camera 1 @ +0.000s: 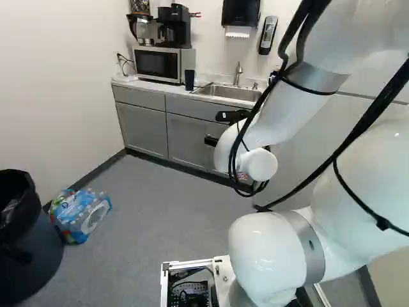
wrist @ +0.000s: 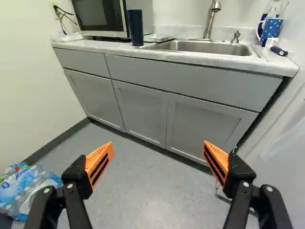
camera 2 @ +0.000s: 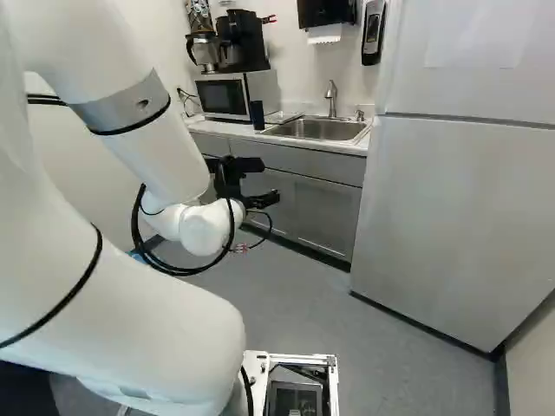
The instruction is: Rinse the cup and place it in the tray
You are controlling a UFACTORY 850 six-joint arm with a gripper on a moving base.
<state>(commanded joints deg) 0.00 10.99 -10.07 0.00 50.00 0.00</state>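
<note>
White arm [camera 2: 130, 321], nearest: extends toward gray cabinets [wrist: 143, 105]. Gripper [camera 2: 270, 182]: stands spread wide above floor [wrist: 152, 191], orange pads [wrist: 100, 162] well apart and facing each other. Dark blue cup [wrist: 136, 27]: stands upright on countertop [wrist: 95, 45], beside microwave [wrist: 100, 14]. Flat tray [wrist: 158, 37]: lies between cup and sink [wrist: 205, 46]. Faucet [wrist: 210, 21]: rises behind sink. Dotted mug [wrist: 270, 32]: stands at opposite end of sink from cup. Wrapped bottle pack [camera 1: 80, 214]: rests on floor near wall.

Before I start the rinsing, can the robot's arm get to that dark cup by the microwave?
Probably, perhaps after rolling closer. The dark cup stands upright near the front of the counter, nothing shows in front of it, and the jaws are open. The microwave sits close on one side.
</note>
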